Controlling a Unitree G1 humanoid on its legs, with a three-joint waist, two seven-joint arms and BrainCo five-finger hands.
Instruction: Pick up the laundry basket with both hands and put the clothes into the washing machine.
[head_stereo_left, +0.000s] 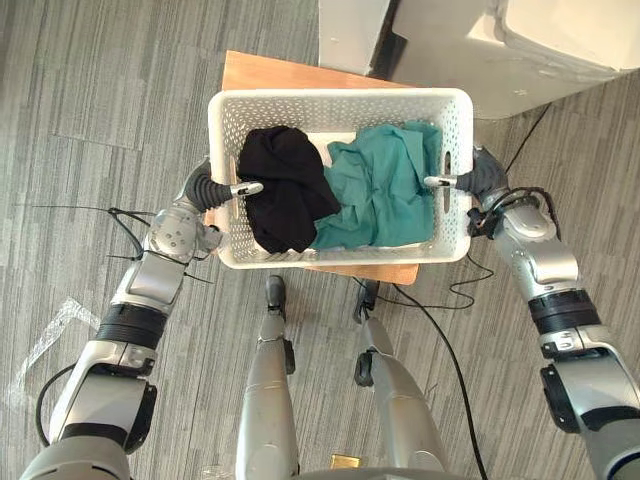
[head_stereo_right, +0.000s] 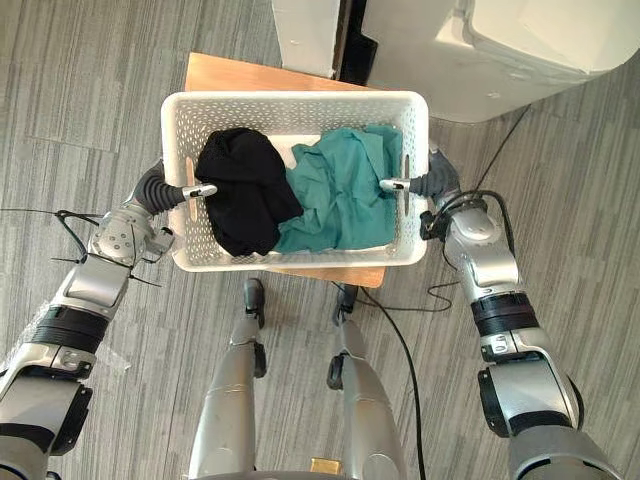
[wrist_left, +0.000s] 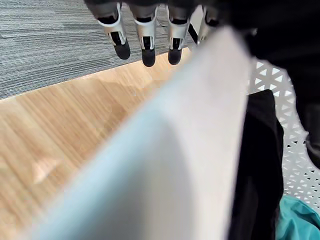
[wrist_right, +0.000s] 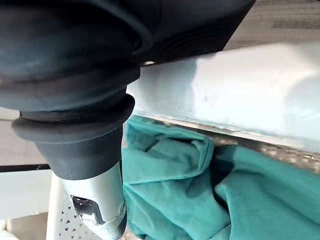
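Observation:
A white perforated laundry basket (head_stereo_left: 340, 97) sits over a small wooden table (head_stereo_left: 270, 72) straight ahead; whether it rests on the table or is lifted I cannot tell. A black garment (head_stereo_left: 285, 190) lies in its left half and a teal garment (head_stereo_left: 385, 190) in its right half. My left hand (head_stereo_left: 210, 190) sits open over the basket's left wall, thumb hooked over the rim and fingers (wrist_left: 146, 42) down the outside. My right hand (head_stereo_left: 478, 175) sits open over the right wall the same way, its thumb (wrist_right: 97, 200) inside beside the teal garment (wrist_right: 200, 185).
The white washing machine (head_stereo_left: 520, 50) stands beyond the basket at the far right, with a white cabinet (head_stereo_left: 350, 30) next to it. A scrap of clear plastic (head_stereo_left: 50, 335) lies on the grey carpet at the left.

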